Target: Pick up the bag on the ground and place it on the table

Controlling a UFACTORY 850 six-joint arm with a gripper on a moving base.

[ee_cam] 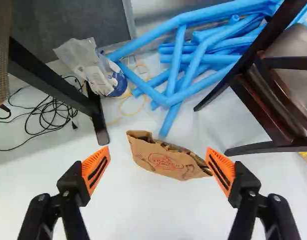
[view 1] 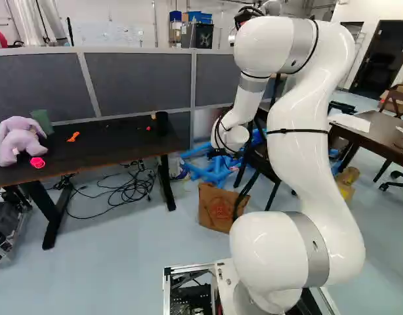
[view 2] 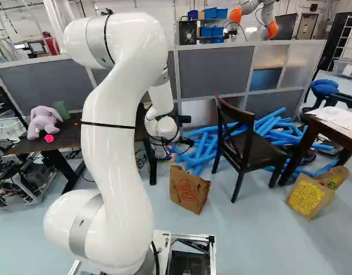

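Arm (view 2: 116, 132), white, jointed: base at the foot of both base views; lower link raised tall; elbow bent over at the height of the partition tops; forearm dropped ahead at twelve o'clock; wrist carried low between desk (view 1: 103, 141) and chair (view 2: 256, 152), aimed down at the floor (view 1: 123, 262).

Fingers (ee_cam: 68, 189), black, one pair: spread wide, nothing gripped; orange pads (ee_cam: 222, 171) facing each other across the gap.

Bag (ee_cam: 168, 162), brown paper: on the floor at twelve o'clock from the base, beyond the fingertips and framed by them in the wrist view; mouth toward the blue foam tubes (ee_cam: 193, 65). Marked on the broad face with a red printed emblem and lettering.

Second bag (view 2: 308, 195), brown paper: on the floor at two o'clock, large yellow print on its face.

Desk, dark top: at ten to eleven o'clock. Bears lilac plush toy (view 1: 20, 139), pink item (view 1: 37, 162) just beside it, orange item (view 1: 73, 136).

Chair, dark wood: at one o'clock, just by the foam tubes.

Cables (view 1: 132, 187), black, tangled: on the floor at eleven o'clock, near a desk leg.

Plastic sack (ee_cam: 88, 62), clear, with blue print: beside that same leg.
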